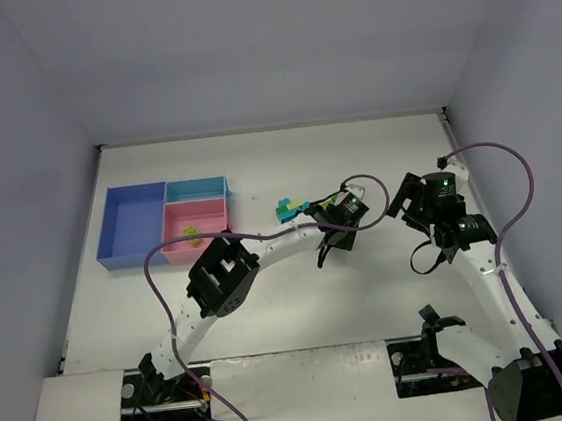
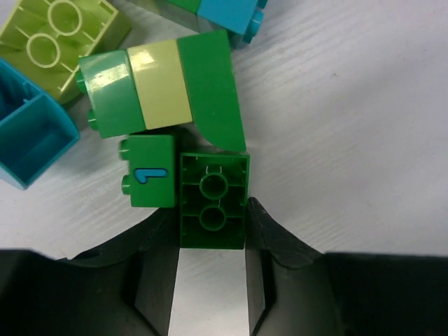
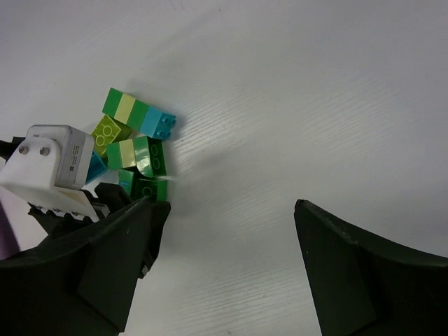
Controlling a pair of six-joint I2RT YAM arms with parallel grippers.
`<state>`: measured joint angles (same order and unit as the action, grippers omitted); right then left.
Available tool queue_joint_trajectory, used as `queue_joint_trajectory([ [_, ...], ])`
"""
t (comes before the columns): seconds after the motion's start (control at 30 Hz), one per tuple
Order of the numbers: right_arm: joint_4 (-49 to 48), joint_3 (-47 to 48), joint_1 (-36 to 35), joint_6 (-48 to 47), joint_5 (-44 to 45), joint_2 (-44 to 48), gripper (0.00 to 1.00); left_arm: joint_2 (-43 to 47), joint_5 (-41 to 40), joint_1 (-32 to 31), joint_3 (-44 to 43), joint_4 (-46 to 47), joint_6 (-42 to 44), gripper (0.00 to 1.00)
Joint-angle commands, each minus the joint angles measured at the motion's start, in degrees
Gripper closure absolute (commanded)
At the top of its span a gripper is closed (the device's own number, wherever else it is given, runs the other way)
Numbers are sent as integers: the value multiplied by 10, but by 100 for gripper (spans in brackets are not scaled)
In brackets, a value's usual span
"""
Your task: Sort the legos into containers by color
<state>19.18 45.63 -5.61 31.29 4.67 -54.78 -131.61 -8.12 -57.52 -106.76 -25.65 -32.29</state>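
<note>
Top view, far left of the white surface (image 1: 355,152): three shallow plastic trays, joined. There's a large blue rectangular tray (image 1: 131,221), a square pink tray (image 1: 211,218) on its right & a narrow light-blue tray (image 1: 196,188) behind the pink one. One tiny yellow-green studded brick (image 1: 191,232) lies in the pink tray

Right of the trays & apart from them, a small pile of green, yellow-green & teal plastic bricks (image 1: 289,208) sits on the surface. The left arm (image 1: 265,247) reaches over to the pile's right side

Left wrist view: the left jaws pinch a dark green brick turned studs-down, hollow underside w/ two round tubes showing (image 2: 213,199). One black finger (image 2: 157,259) presses each long side. Can't tell if it's lifted off the surface. Touching its left side is a dark green brick w/ a blue "1"-like mark (image 2: 148,171). Just beyond both is a block striped green/cream/green (image 2: 164,87). Further left is a hollow teal brick (image 2: 28,140), top left a yellow-green brick w/ round rings (image 2: 59,38), & top centre a cyan brick (image 2: 231,17), partly cut off

Right side: the right arm (image 1: 488,269) bends in toward the pile. Right jaws are spread wide over bare surface, w/ the pile near, off their left finger (image 3: 105,273)
</note>
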Motion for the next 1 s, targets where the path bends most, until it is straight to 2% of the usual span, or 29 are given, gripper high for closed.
queue_joint_trajectory([
  [0.0,-9,11,2,-6,10,20,21,21,-34,10,-16,9,-3,72],
  [0.03,-8,10,2,-8,9,22,21,27,-37,12,-9,11,-3,78],
  [0.07,-8,9,3,-9,9,22,21,42,-42,14,7,10,-3,91],
  [0.13,-8,7,2,-11,10,22,20,65,-45,14,29,10,-3,99],
  [0.27,-8,9,2,-15,8,18,20,146,-44,17,100,-2,-5,100],
  [0.4,-8,18,2,-24,3,-1,20,276,-51,33,169,-32,-1,100],
  [0.53,-10,29,2,-32,3,-14,20,375,-39,96,215,-74,9,100],
  [0.63,-12,37,1,-36,1,-23,20,435,-37,165,238,-99,30,100],
  [0.73,-16,46,-1,-40,-9,-32,20,467,-36,271,247,-129,52,100],
  [0.77,-17,48,-2,-40,-11,-33,20,472,-17,337,248,-140,59,100],
  [0.83,-20,49,-5,-40,-15,-36,20,474,-18,401,251,-143,71,100],
  [0.87,-24,49,-6,-40,-19,-36,20,472,-12,459,255,-127,83,97],
  [0.97,-30,41,-10,-41,-26,-38,18,437,-2,536,257,-108,94,95],
])
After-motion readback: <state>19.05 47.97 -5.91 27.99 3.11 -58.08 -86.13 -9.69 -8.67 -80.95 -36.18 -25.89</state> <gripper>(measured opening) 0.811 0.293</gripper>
